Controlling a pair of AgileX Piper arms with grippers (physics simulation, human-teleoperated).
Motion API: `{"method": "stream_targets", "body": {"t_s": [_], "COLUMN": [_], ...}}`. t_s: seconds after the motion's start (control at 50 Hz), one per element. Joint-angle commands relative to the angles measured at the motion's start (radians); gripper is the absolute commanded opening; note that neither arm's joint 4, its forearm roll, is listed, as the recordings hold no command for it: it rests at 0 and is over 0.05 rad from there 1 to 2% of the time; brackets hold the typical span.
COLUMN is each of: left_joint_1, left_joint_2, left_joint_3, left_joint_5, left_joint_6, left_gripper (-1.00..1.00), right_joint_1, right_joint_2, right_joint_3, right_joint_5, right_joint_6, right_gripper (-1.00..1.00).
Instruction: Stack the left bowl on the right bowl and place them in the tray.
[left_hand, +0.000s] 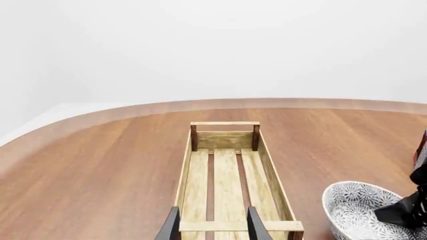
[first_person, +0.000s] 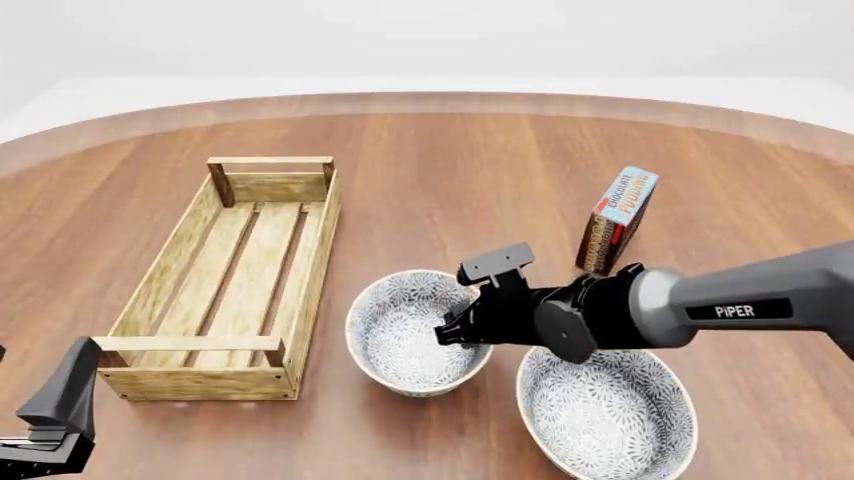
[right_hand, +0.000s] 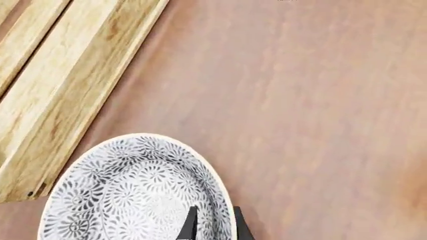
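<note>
The left bowl (first_person: 400, 335), white with a dark floral pattern, sits on the table just right of the tray (first_person: 174, 290), a long, empty crate of light wooden slats. The right bowl (first_person: 607, 415), same pattern, sits near the front edge. My right gripper (first_person: 455, 330) is at the left bowl's right rim. In the right wrist view the gripper (right_hand: 215, 227) has one finger inside the bowl (right_hand: 127, 195) and one outside, closed on the rim. My left gripper (first_person: 54, 415) is open and empty near the tray's near end; the left wrist view shows it (left_hand: 213, 229) over the tray (left_hand: 200, 180).
A small upright blue-and-red box (first_person: 618, 220) stands behind the right arm (first_person: 747, 305). In the left wrist view the left bowl (left_hand: 353, 207) shows beside the tray, with the right gripper's dark body on its rim. The brown wooden table (first_person: 467, 170) curves away at the back.
</note>
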Motion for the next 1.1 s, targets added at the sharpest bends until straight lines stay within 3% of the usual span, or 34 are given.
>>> {"method": "stream_targets", "body": {"t_s": [0.02,0.8,1.1], "left_joint_1": [0.000,0.000,0.000], "left_joint_2": [0.000,0.000,0.000], "left_joint_3": [0.000,0.000,0.000], "left_joint_5": [0.000,0.000,0.000], "left_joint_6": [0.000,0.000,0.000], "left_gripper": [1.00,1.00,1.00], "right_joint_1": [-0.004,-0.064,-0.080], "right_joint_2": [0.012,-0.477,-0.685], "right_joint_3": [0.000,-0.080,-0.003], "right_joint_5": [0.021,0.282,0.372], "right_joint_6": [-0.021,-0.068,-0.047], "right_gripper": [-1.00,-1.00,-1.00]}}
